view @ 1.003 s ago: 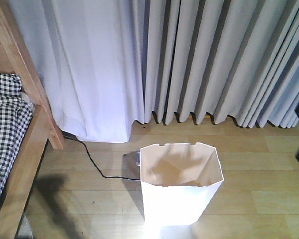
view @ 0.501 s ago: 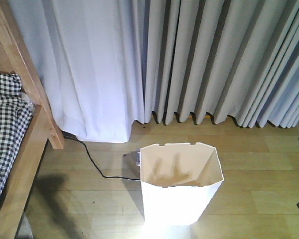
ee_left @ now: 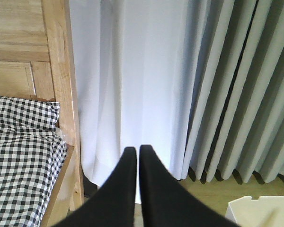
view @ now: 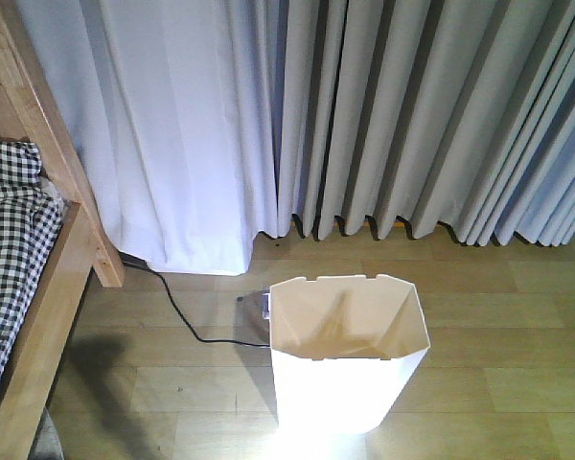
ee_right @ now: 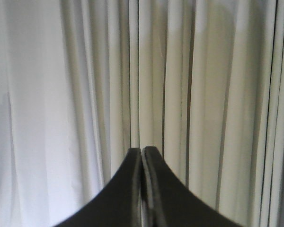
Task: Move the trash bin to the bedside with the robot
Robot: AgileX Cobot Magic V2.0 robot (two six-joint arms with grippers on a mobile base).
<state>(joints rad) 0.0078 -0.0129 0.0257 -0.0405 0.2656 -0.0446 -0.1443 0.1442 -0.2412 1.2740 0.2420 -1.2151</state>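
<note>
The white trash bin [view: 350, 383] stands upright on the wooden floor in the lower middle of the front view, its top open and nothing visible inside. Its rim corner [ee_left: 260, 210] shows at the lower right of the left wrist view. The bed's light wooden frame [view: 38, 326] and checked bedding [view: 10, 240] lie to the bin's left, with a stretch of floor between them. My left gripper [ee_left: 137, 150] is shut and holds nothing, facing the curtain beside the bed frame [ee_left: 59, 71]. My right gripper [ee_right: 142, 150] is shut and faces the curtain. Neither arm shows in the front view.
Long pale curtains [view: 364, 115] hang to the floor behind the bin. A black cable [view: 177, 311] runs across the floor from the curtain's foot toward a small grey object [view: 257, 305] behind the bin's left side.
The dark arm at the front view's right edge has dropped and left the frame. The shadow inside the bin has shrunk. The bin has not moved.
</note>
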